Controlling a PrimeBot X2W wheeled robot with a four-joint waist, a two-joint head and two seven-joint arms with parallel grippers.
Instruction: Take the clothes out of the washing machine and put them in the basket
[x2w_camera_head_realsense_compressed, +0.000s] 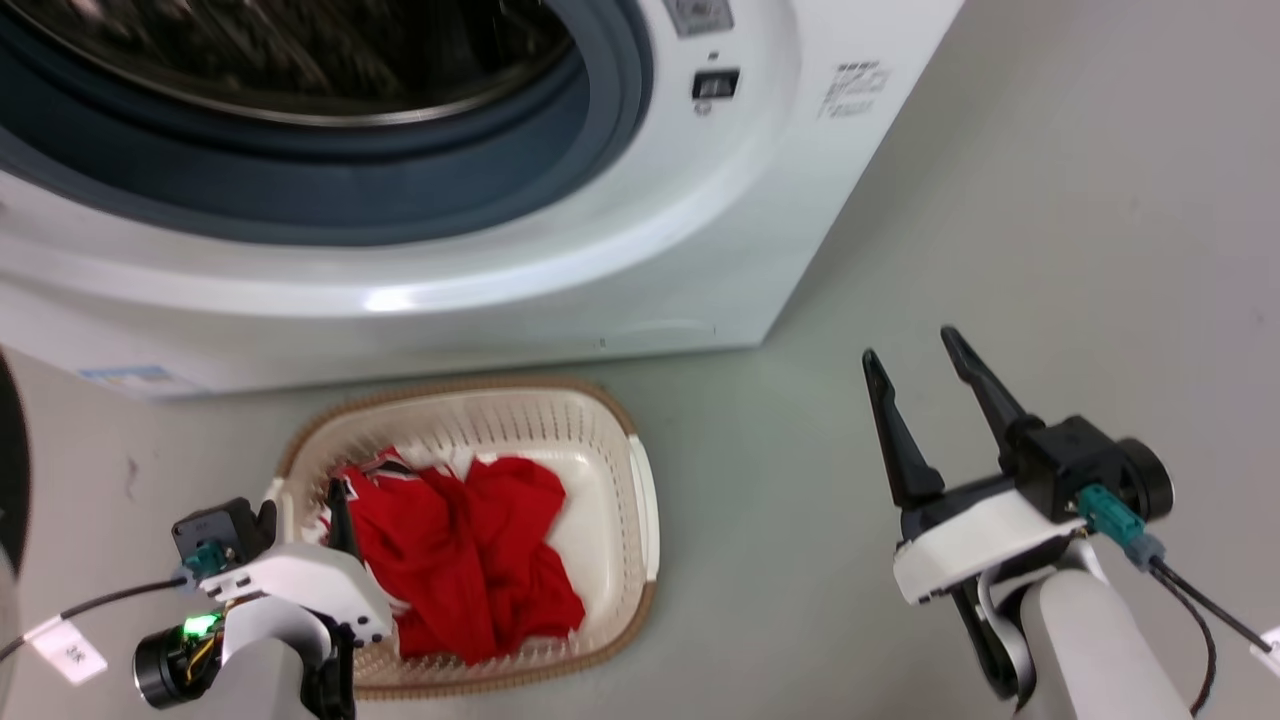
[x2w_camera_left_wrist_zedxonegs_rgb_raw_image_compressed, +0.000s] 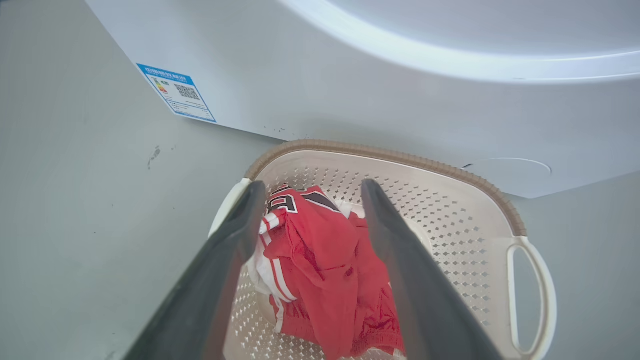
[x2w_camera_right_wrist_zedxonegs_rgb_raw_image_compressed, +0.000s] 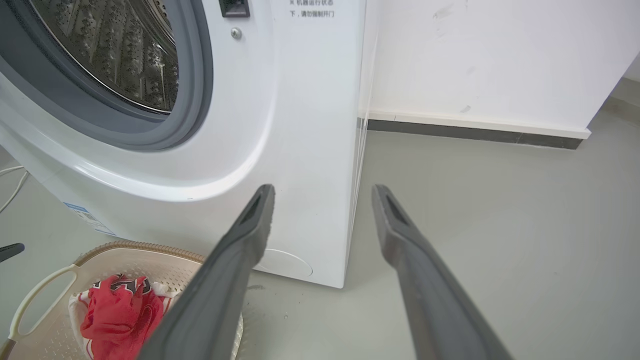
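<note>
Since the bright red soft fabric garment with white trim (x2w_camera_head_realsense_compressed: 470, 550) lies crumpled inside the low cream-white perforated plastic basket with the brown woven-look rim (x2w_camera_head_realsense_compressed: 470, 385), I judge the putting-in all but done, with letting go as the step in hand. My left gripper (x2w_camera_left_wrist_zedxonegs_rgb_raw_image_compressed: 314, 190) hangs over the basket's left end, its two dark fingers spread wide and nothing clamped between them. The garment sits below and between them, bunched toward my left finger, whose inner edge crosses the white striped trim in my wrist view. Whether that finger touches the cloth I cannot tell.

My right gripper (x2w_camera_head_realsense_compressed: 910, 345) hovers well off to the right of the basket, over bare grey floor (x2w_camera_head_realsense_compressed: 1050, 200). Its fingers are likewise apart and empty, and they point toward the right front corner of the large white front-loading washing machine (x2w_camera_head_realsense_compressed: 700, 250). Beyond both sets of fingertips, the grey rubber door ring (x2w_camera_head_realsense_compressed: 300, 200) opens onto the perforated steel drum (x2w_camera_head_realsense_compressed: 300, 60). The part of the drum I can see holds no cloth, though much of it is out of my sight.

As I judge it, the next move calls for raising my left fingers straight up out of the basket, spread wide so that no fold snags and rides up with them. After that I should look deeper into the drum before calling the job finished.
</note>
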